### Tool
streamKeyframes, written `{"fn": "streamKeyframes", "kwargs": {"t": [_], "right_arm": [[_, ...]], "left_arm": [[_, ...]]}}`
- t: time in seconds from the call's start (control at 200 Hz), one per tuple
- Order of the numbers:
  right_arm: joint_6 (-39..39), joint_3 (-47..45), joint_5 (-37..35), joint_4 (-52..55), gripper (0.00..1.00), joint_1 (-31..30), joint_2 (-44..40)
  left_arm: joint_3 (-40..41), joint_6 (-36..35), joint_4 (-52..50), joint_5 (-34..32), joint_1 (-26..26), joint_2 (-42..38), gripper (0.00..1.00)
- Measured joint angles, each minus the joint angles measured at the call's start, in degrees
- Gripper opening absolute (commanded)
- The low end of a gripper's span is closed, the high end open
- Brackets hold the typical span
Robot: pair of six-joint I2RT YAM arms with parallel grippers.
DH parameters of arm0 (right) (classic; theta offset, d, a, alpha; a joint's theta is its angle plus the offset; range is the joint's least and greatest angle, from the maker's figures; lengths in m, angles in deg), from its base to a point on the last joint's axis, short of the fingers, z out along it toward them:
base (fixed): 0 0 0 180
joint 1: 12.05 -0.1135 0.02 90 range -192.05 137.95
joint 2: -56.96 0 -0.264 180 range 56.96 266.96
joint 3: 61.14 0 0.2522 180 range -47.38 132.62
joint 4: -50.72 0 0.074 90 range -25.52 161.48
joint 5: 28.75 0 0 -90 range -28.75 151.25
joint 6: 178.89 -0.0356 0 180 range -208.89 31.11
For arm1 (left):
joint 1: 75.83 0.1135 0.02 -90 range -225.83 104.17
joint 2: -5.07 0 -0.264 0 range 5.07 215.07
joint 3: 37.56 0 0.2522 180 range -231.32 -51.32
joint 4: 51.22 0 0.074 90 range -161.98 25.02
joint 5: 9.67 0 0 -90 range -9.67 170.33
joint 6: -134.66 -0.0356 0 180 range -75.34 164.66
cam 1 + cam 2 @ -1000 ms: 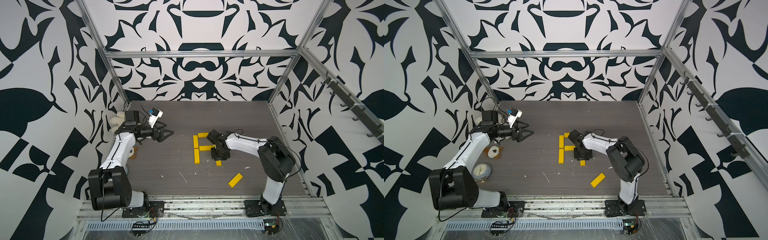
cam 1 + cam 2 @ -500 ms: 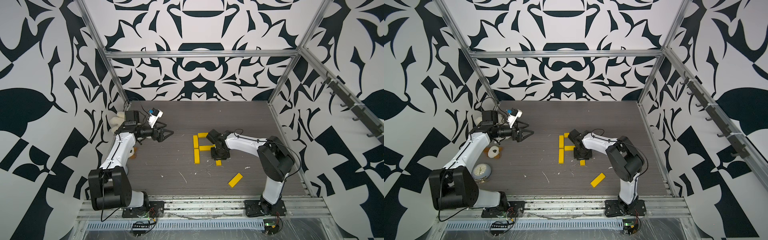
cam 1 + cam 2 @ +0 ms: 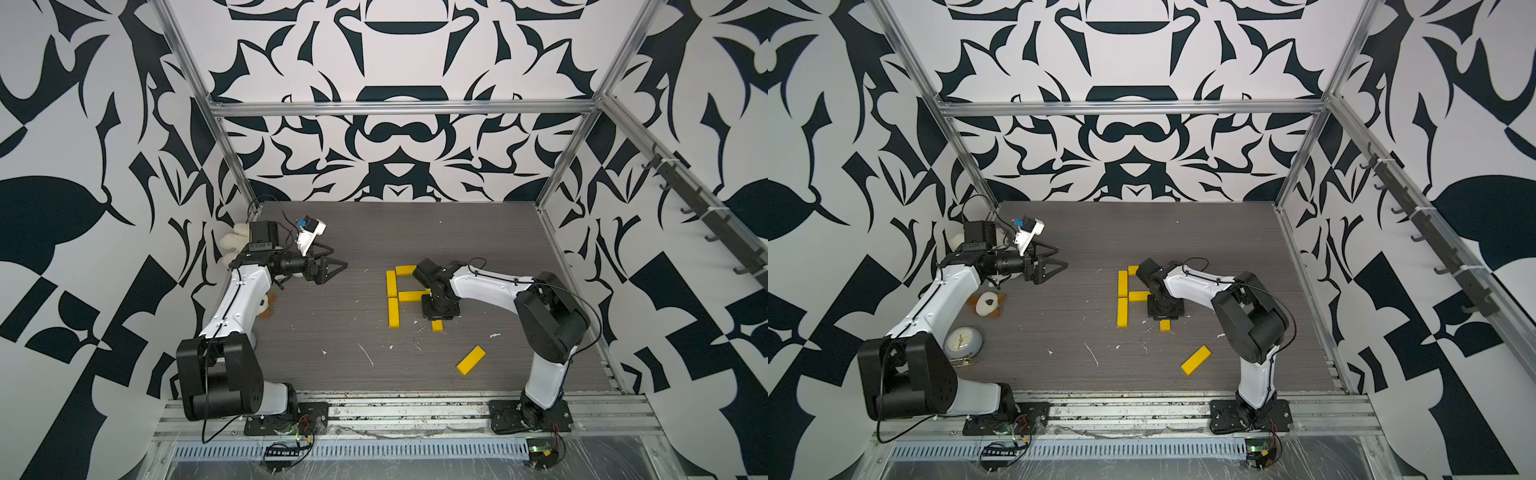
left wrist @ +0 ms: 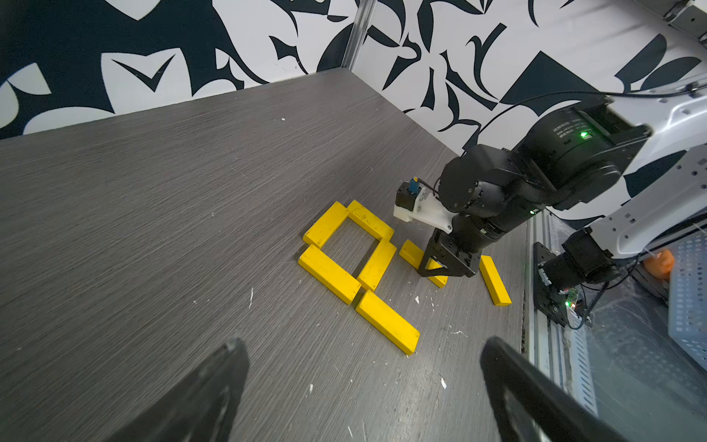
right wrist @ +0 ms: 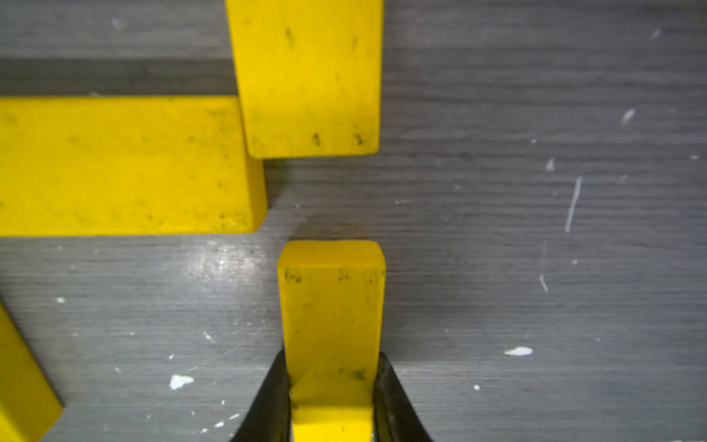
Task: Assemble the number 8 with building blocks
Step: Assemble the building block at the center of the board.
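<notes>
The right gripper [image 5: 333, 369] pinches 1 bright yellow flat rectangular bar [image 5: 332, 306] by its long sides, a black finger [image 5: 273, 390] pressed to each flank. This held bar sits low over the dark grey wood-grain table [image 3: 316, 374]; whether it rests on the surface I cannot tell. It points end-on at the upper right upright [image 5: 310, 76], in line with it, with a strip of bare table between the 2. The middle crossbar [image 5: 126, 164] ends just beside that gap.

The part-built number 8 [image 3: 409, 296] lies about the middle of the table. 5 bars lie flat in it. The top crossbar [image 4: 326, 224], the upper left upright [image 4: 329, 273], the middle crossbar and the upper right upright close a square at the end nearer the far edge. The lower left upright [image 4: 386, 325] runs on from it toward the front edge. In both top views the right arm covers the upper right upright.

1 loose bar [image 3: 471, 360] lies slanted, apart from the figure, toward the front right corner.

The left gripper [image 3: 340, 257] hangs above the table near its left edge, jaws spread wide and empty, facing the figure. A white plush toy [image 3: 232, 249] sits in the far left corner behind that arm. A round pale clock [image 3: 963, 343] lies near the left edge.
</notes>
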Motion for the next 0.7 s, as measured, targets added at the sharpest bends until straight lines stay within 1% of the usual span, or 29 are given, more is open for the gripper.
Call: {"fn": "streamKeyframes", "kwargs": {"t": [0.255, 0.39, 0.46, 0.57, 0.7], "right_arm": [[-0.35, 0.0, -0.68, 0.0, 0.18, 0.0, -0.13], [-0.48, -0.02, -1.25, 0.28, 0.21, 0.0, -0.74], [-0.57, -0.02, -1.38, 0.39, 0.24, 0.0, -1.16], [-0.9, 0.0, -1.49, 0.83, 0.26, -0.02, -1.81], [-1.29, 0.0, -1.53, 1.2, 0.31, -0.02, -1.99]], "left_arm": [[0.0, 0.0, 0.0, 0.02, 0.0, 0.0, 0.99], [0.0, 0.0, 0.0, 0.02, 0.0, 0.0, 0.99], [0.0, 0.0, 0.0, 0.02, 0.0, 0.0, 0.99], [-0.02, 0.0, 0.0, 0.07, 0.0, 0.0, 0.99], [-0.02, 0.0, 0.0, 0.15, 0.0, 0.0, 1.0]]}}
